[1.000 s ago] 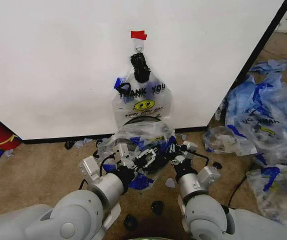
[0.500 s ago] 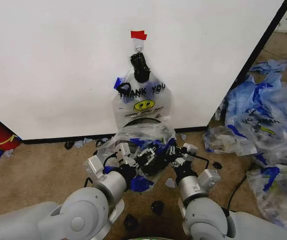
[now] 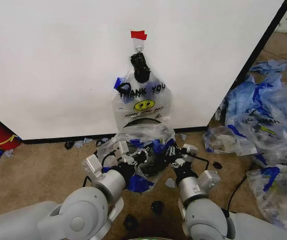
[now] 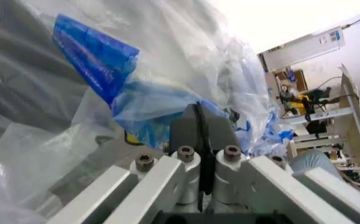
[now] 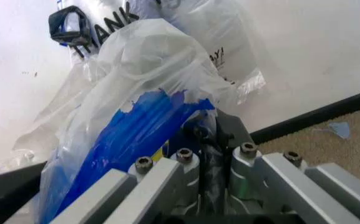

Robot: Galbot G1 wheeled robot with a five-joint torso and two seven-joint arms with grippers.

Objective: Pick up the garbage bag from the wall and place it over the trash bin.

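Only the right (image 3: 172, 156) hand clamped on thin see-through blue-trimmed plastic garbage bag (image 3: 146, 137) over round black wire-mesh trash bin (image 3: 151, 162)

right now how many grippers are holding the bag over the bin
1. The left gripper is shut, empty; the right gripper grips the bag's blue trim on the robot's right side of the bin.

The garbage bag (image 3: 142, 136) is thin glossy crinkled plastic; the wall (image 3: 58, 65) is smooth matt.
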